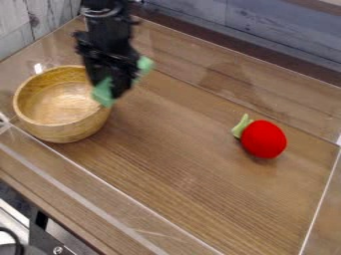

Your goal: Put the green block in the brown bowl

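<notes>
Red strawberry toy (264,138) on counter (173,169) at right, nearest. Brown bowl (60,102) at left. Pincer (111,90) pinching green block (120,80), held tilted in air above bowl's right rim.

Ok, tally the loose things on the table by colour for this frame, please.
Green: 1, the green block, held in the claw near the bowl's right rim
Brown: 1, the brown bowl
Red: 1, the red strawberry toy, with a small green top
Total: 3
</notes>
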You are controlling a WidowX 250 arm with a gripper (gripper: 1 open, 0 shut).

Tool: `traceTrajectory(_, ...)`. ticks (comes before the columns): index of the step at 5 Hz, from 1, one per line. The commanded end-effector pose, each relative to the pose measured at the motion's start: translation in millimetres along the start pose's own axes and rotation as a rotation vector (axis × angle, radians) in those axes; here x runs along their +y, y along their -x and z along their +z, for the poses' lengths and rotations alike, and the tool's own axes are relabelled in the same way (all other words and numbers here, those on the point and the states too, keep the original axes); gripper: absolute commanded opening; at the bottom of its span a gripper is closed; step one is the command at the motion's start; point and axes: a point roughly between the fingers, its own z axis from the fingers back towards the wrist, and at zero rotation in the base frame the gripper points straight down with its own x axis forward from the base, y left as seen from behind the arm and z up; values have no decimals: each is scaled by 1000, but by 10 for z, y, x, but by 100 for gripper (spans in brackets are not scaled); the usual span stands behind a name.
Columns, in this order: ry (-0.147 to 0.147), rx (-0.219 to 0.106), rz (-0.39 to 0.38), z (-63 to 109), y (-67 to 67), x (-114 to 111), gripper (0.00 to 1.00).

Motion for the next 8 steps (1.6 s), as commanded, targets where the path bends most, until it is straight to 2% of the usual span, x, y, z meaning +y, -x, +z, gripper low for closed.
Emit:
traceTrajectory(1, -35, -47, 12, 50, -80, 350, 0)
traceTrajectory(2, -44, -47, 29, -28, -131, 483, 0)
traceTrajectory(8, -8, -12, 44, -139, -206, 375, 0)
